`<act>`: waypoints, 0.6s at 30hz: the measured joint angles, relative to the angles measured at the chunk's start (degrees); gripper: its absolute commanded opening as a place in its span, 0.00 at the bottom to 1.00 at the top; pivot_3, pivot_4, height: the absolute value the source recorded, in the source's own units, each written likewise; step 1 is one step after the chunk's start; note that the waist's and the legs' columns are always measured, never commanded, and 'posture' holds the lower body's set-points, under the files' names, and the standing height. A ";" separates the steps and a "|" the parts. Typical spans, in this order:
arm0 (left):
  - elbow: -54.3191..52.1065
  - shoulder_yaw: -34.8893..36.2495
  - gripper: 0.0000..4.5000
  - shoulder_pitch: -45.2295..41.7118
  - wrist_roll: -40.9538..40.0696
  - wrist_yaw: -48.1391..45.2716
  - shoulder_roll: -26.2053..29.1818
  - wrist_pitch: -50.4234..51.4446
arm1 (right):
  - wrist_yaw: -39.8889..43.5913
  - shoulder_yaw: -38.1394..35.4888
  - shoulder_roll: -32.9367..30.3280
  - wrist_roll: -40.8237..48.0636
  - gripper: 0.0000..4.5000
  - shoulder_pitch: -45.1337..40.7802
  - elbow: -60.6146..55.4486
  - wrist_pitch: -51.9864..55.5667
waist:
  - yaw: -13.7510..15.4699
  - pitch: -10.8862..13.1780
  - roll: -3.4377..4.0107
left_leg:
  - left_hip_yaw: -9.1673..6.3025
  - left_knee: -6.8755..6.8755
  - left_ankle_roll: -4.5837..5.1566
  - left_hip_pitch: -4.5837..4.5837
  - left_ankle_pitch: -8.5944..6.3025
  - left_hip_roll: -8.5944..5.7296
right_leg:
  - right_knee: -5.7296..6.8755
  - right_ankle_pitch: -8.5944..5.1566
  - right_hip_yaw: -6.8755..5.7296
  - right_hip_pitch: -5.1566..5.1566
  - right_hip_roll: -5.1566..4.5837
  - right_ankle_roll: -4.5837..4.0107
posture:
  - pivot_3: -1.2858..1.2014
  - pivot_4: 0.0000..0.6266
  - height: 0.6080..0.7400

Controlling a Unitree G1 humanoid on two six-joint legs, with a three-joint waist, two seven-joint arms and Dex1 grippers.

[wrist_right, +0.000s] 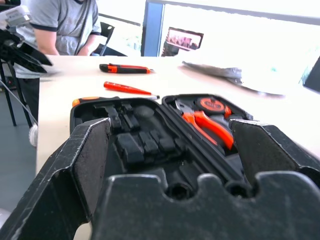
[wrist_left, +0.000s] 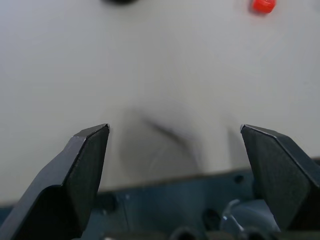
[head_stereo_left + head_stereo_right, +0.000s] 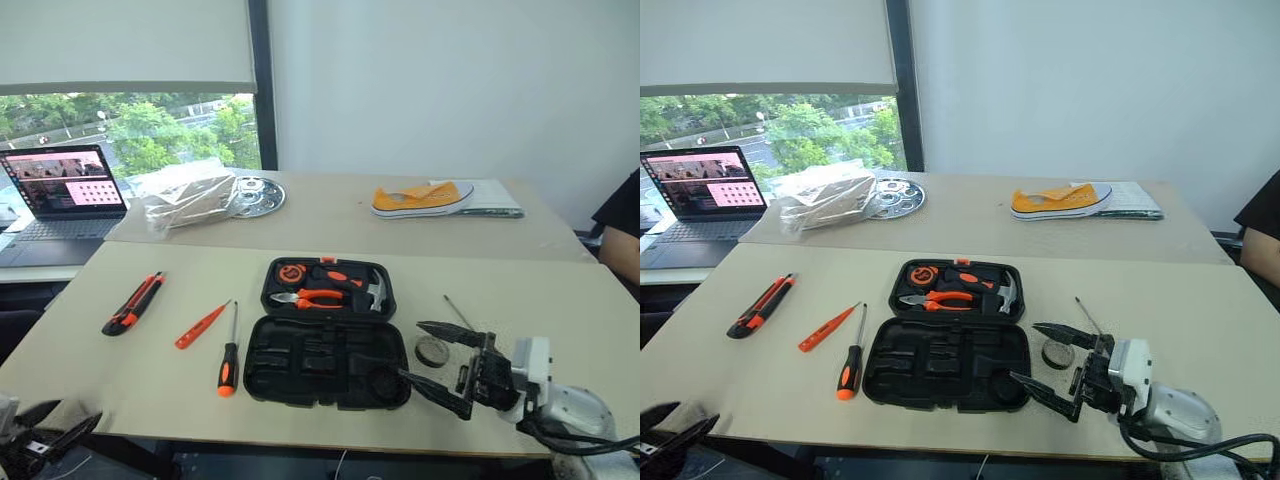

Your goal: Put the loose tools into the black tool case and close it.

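where the pale table (image 3: 150,400) runs out toward the window (image 3: 130,130), we see a second table butted against its far edge, carrying a crinkled plastic bag (image 3: 190,200), a round metal disc (image 3: 258,196) and a yellow shoe (image 3: 422,198) on papers. a white wall rises behind, a blind hangs over the glass, and trees show outside. a person's dark sleeve (image 3: 625,215) enters at the right edge.

the black case (image 3: 325,345) lies open mid-table, pliers (image 3: 315,297) and hammer (image 3: 372,290) in its far half. left of it lie a screwdriver (image 3: 229,358), a slim orange tester (image 3: 202,325) and, farther left, the utility knife (image 3: 133,303). the tape roll (image 3: 432,351) sits just right of the case, another screwdriver's shaft (image 3: 460,314) beyond it.

our right gripper (image 3: 445,365) hovers at the case's near right corner, fingers spread and empty. our left gripper (image 3: 50,425) sits at the near left edge, fingers spread too.
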 measured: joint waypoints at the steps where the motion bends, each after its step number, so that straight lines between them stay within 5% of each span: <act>1: -3.08 -0.42 1.00 -1.58 -2.96 1.51 1.57 4.76 | 0.12 0.12 0.00 -0.23 0.98 -0.35 0.08 -0.18 | 0.18 0.02 0.03 | -0.04 0.03 -0.06 0.00 -0.01 -0.01 | 0.02 0.00 0.00 0.04 -0.17 0.00 | 0.52 0.24 1.00; 7: -14.65 -8.62 1.00 -19.00 -15.92 17.65 4.94 27.29 | 0.42 0.65 0.01 -0.95 0.98 0.16 1.77 -0.92 | -0.98 0.00 0.19 | -0.04 -0.05 -0.15 0.16 0.11 -0.12 | 0.18 0.06 0.17 0.11 -0.06 0.02 | 0.52 0.24 1.00; 15: -15.67 -19.39 1.00 -31.27 -15.74 35.89 -4.65 39.03 | 0.32 0.54 -0.15 -1.54 0.98 0.75 2.11 -1.35 | -1.67 0.00 0.19 | -0.02 -0.21 -0.44 0.38 0.21 -0.04 | 0.24 -0.05 0.32 0.14 0.58 -0.20 | 0.52 0.24 1.00; 18: -16.34 -21.40 0.85 -33.01 -13.98 39.09 -7.31 39.65 | 0.11 0.41 -0.16 -2.01 1.00 1.16 2.18 -1.70 | -1.34 -0.01 0.23 | 0.03 -0.21 -0.45 0.70 0.20 -0.07 | 0.26 -0.05 0.40 0.42 0.55 -0.20 | 0.52 0.24 1.00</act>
